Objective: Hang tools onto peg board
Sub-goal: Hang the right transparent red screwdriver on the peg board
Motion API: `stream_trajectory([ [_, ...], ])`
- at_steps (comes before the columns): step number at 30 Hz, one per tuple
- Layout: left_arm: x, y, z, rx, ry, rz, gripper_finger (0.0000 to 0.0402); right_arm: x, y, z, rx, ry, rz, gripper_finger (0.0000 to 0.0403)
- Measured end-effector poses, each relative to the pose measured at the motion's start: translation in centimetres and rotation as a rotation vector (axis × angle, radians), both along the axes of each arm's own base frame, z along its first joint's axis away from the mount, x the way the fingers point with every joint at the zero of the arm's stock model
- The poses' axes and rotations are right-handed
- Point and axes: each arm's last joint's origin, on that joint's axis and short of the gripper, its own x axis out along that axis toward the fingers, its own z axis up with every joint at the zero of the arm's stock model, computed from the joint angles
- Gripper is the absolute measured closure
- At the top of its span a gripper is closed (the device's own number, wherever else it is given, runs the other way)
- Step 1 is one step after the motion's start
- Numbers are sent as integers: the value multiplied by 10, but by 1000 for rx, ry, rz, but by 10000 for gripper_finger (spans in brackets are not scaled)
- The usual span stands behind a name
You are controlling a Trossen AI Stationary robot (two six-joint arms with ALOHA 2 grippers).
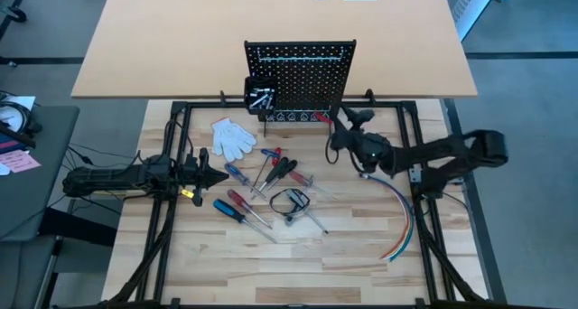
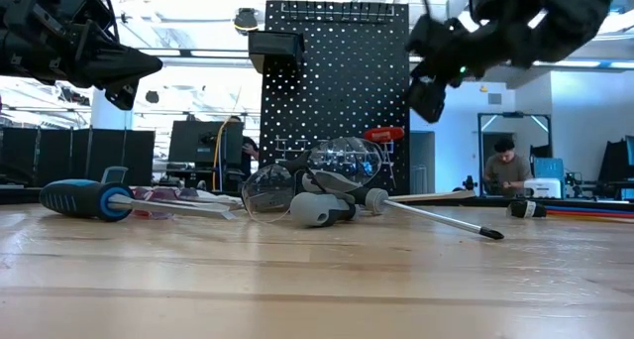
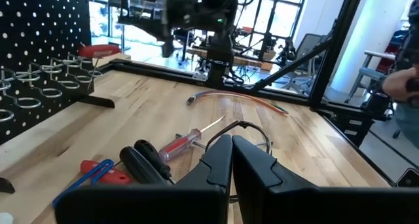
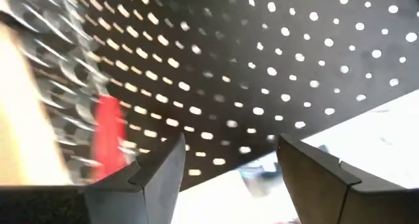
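Observation:
The black peg board [image 1: 302, 74] stands upright at the table's far edge, with a small black bin [image 1: 261, 92] on its left side. One red-handled tool [image 4: 108, 137] sits in the wire rings along the board's foot [image 1: 321, 117]. Several screwdrivers [image 1: 242, 208] and a red-handled tool [image 1: 274, 160] lie flat on the table in front of the board. My right gripper [image 4: 229, 145] is open and empty, raised close in front of the board's lower right part [image 1: 345, 121]. My left gripper [image 1: 213, 176] hovers shut and empty at the table's left, beside the tools.
White gloves [image 1: 233, 137] lie left of the board's foot. Clear safety glasses [image 1: 293, 201] rest among the screwdrivers. A bundle of coloured wires [image 1: 399, 220] curves along the right side. A person [image 2: 507, 166] sits far off in the room behind.

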Motion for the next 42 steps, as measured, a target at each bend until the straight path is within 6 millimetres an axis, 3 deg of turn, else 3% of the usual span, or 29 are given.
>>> stream_trajectory([
  [4, 0, 0, 0, 0, 0, 0, 392, -5, 29, -3, 158, -66, 127, 155],
  [9, 0, 0, 0, 0, -1, 0, 392, -5, 66, -11, 446, -180, 405, 155],
  [15, 0, 0, 0, 0, -1, 0, 393, 12, 88, -28, 777, -212, 550, 155],
  [19, 0, 0, 1, 0, -5, 1, 393, 39, 86, -31, 823, -203, 570, 155],
  [24, 0, 0, 1, -4, -14, 0, 393, 81, 66, -35, 863, -202, 532, 155],
  [28, 0, 0, 0, -10, -5, 1, 393, 102, 52, -45, 906, -115, 476, 155],
  [31, 0, 0, 0, -19, 2, 1, 393, 105, 49, -48, 937, -23, 412, 155],
  [35, 0, 0, -1, -21, 5, 1, 393, 93, 57, -48, 1016, 50, 329, 155],
  [42, 0, 0, -1, -33, 4, 2, 393, 80, 75, -54, 1194, 54, 205, 155],
])
